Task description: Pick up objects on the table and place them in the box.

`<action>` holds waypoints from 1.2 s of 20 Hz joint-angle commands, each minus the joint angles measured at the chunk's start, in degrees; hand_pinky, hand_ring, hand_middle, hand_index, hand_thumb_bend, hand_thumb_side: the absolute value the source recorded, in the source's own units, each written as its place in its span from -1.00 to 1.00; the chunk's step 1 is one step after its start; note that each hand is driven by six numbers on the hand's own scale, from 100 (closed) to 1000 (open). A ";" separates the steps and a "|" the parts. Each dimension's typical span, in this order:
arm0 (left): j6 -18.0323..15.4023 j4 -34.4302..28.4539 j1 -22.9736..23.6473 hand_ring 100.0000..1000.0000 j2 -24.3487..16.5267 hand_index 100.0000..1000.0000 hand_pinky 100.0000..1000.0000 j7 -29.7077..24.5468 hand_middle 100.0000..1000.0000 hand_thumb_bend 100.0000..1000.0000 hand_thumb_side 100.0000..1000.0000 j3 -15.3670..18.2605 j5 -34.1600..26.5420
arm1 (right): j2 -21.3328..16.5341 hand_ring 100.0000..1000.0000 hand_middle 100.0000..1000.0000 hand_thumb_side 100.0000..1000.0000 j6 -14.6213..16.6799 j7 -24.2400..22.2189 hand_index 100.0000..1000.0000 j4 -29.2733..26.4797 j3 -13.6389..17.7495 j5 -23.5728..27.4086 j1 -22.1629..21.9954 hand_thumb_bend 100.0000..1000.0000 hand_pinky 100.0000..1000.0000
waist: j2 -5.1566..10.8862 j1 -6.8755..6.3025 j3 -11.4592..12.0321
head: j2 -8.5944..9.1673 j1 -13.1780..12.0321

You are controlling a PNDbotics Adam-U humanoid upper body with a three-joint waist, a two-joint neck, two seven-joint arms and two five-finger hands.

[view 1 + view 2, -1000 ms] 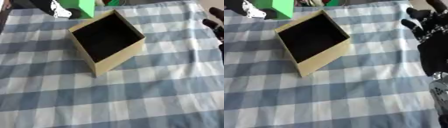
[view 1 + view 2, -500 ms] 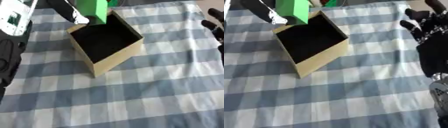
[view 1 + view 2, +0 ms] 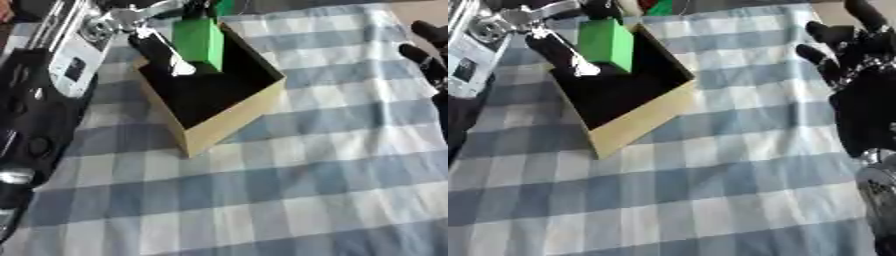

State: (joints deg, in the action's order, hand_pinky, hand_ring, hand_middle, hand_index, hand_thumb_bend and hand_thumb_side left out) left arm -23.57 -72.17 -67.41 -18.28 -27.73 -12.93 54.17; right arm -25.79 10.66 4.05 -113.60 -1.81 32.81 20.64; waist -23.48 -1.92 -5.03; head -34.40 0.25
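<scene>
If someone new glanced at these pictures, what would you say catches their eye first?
The bright green block stands out, held by the robot's left hand over the open tan cardboard box with its dark inside, toward the far left of the blue-and-white checked tablecloth. Next comes the black right hand, open with fingers up at the right edge.

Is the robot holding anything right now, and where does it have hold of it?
Yes: the left hand holds a green block by its upper part, over the open box. The right hand holds nothing, its fingers spread.
</scene>
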 commanded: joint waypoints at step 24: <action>-1.76 -1.69 1.10 0.79 1.85 1.00 0.53 5.16 0.67 0.66 0.30 0.46 19.54 | 0.17 0.72 0.10 0.90 -0.72 0.48 0.79 -0.99 0.19 -0.26 0.04 -1.00 0.60 | 0.61 -0.40 0.12 | 0.15 0.65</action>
State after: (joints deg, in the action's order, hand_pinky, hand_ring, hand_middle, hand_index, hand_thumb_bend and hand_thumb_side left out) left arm -25.80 -72.09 -65.38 -16.10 -23.71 -13.34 73.26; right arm -24.98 10.11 4.50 -113.60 -1.81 32.78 20.44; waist -23.52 -1.92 -4.90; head -34.40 0.75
